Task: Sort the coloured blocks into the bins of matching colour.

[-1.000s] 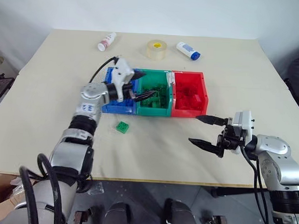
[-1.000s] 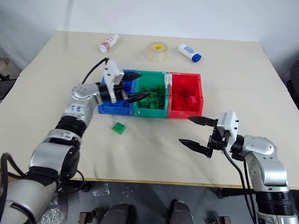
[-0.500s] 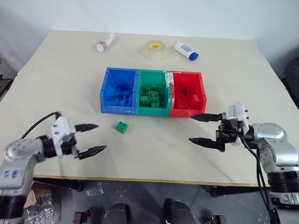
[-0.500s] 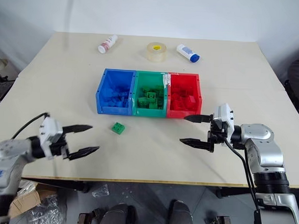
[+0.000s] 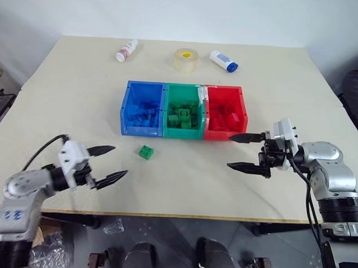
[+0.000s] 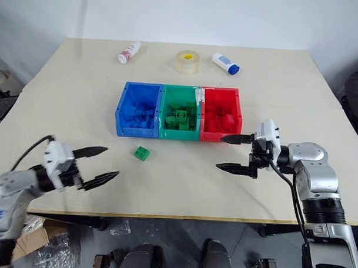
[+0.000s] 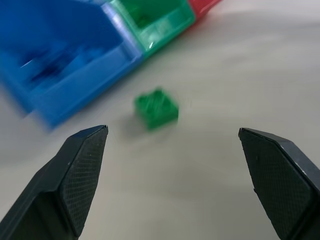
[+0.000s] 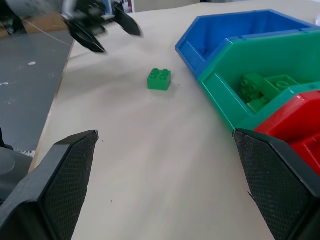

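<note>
The beige table (image 5: 63,94) is carrying three joined open-top plastic bins (image 5: 183,133), blue, green and red, already holding matching bricks. My left gripper (image 5: 107,164), which a second ago was reaching over the blue bin, is now hovering near the table's front edge, fingers spread and empty. My right gripper (image 5: 246,151) is staying beside the red bin, also spread wide. One small green studded plastic brick (image 5: 146,151) is lying unmoved before the bins.
</note>
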Controlling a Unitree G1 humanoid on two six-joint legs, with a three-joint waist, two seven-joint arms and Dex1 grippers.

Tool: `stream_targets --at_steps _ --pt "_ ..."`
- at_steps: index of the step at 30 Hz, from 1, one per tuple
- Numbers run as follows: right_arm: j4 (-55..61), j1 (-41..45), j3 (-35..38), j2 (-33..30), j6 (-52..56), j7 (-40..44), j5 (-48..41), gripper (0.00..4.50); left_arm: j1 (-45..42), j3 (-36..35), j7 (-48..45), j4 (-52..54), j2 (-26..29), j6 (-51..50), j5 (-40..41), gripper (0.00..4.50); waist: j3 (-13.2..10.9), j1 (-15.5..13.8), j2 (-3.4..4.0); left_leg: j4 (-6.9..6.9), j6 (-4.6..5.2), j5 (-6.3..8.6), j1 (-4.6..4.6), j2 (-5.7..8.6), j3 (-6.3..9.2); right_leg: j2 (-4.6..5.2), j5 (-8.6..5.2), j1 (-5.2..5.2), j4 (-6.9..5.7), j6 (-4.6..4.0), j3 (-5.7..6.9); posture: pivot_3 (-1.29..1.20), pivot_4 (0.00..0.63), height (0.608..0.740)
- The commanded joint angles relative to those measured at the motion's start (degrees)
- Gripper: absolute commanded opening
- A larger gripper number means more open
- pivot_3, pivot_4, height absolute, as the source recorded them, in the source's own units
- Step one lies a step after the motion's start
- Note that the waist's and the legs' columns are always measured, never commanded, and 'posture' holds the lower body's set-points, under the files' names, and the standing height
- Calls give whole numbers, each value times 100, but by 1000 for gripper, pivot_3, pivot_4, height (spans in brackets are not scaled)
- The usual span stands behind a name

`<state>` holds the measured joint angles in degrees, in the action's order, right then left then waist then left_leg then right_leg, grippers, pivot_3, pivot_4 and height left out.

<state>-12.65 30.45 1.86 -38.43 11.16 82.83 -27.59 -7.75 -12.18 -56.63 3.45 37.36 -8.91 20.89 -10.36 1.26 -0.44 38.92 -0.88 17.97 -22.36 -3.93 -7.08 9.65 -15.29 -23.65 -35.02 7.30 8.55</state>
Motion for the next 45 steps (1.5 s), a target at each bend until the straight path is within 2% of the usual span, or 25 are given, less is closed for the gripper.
stream_targets --at_steps 1,4,10,11,13,19,24,30,36,42,43,45 --pt "209 -9 75 27 -74 -78 -31 4500 -529 387 213 -637 -233 264 -345 4452 0 2 1 0 0 0 -1 0 -1 0 0 -1 0 0 0 0 150 740" --pt "431 -175 122 42 -45 -200 -66 4500 -1159 870 316 -1571 -520 874 -866 4452 0 4 0 0 0 0 -1 0 0 -1 0 -1 0 0 1 0 150 740" --pt "757 -457 262 -9 32 -441 -129 4500 -1795 1165 264 -2708 -845 1455 -1077 4452 0 16 0 1 0 0 -4 1 -1 -2 0 -2 4 1 1 0 150 740" --pt "821 -518 294 -25 44 -482 -143 4500 -1858 1221 174 -2814 -865 1520 -1086 4166 0 15 0 2 0 0 -2 1 -1 -2 1 -1 2 1 1 0 150 740" --pt "926 -614 354 -50 67 -564 -169 4500 -1946 1264 18 -2951 -894 1556 -1031 3872 1 15 0 4 0 0 -2 1 0 -2 1 0 1 1 1 0 150 740" --pt "1210 -876 487 -109 119 -754 -248 4500 -2104 1212 -105 -3175 -885 1688 -995 2121 0 -11 0 8 0 0 -2 1 1 -2 1 2 1 2 0 0 150 740" --pt "1389 -1066 636 -191 163 -845 -313 4500 -2195 1293 -402 -2636 -911 1487 -807 2108 0 -12 0 8 0 0 -3 1 1 -2 1 1 1 2 0 0 150 740" --pt "1566 -1190 741 -208 178 -1012 -371 4500 -2771 1491 -406 -2096 -1048 809 -784 2108 0 -115 0 13 1 0 -4 1 2 -2 1 2 -1 2 0 0 150 740" --pt "1779 -1276 953 -202 231 -1270 -561 4500 -4049 1498 118 -3123 -1610 1032 -1022 2108 -1 -162 -2 16 1 0 -7 4 1 -2 4 4 6 7 0 0 150 740" --pt "1862 -1267 1025 -143 207 -1474 -625 4500 -5323 1433 773 -5211 -2235 1763 -1374 2108 -2 -159 -4 14 2 0 -7 5 2 -2 4 6 13 8 1 0 150 740" --pt "1891 -1279 1021 -137 205 -1500 -633 4500 -5458 1431 806 -5473 -2299 1880 -1413 2833 -3 -152 -5 13 2 0 -7 6 2 -2 4 6 13 8 1 0 150 740" --pt "1938 -1307 1014 -136 204 -1542 -645 4500 -5613 1458 799 -5800 -2351 2148 -1500 3385 -4 -121 -7 9 2 0 -8 6 1 -2 4 5 17 9 2 0 150 740"
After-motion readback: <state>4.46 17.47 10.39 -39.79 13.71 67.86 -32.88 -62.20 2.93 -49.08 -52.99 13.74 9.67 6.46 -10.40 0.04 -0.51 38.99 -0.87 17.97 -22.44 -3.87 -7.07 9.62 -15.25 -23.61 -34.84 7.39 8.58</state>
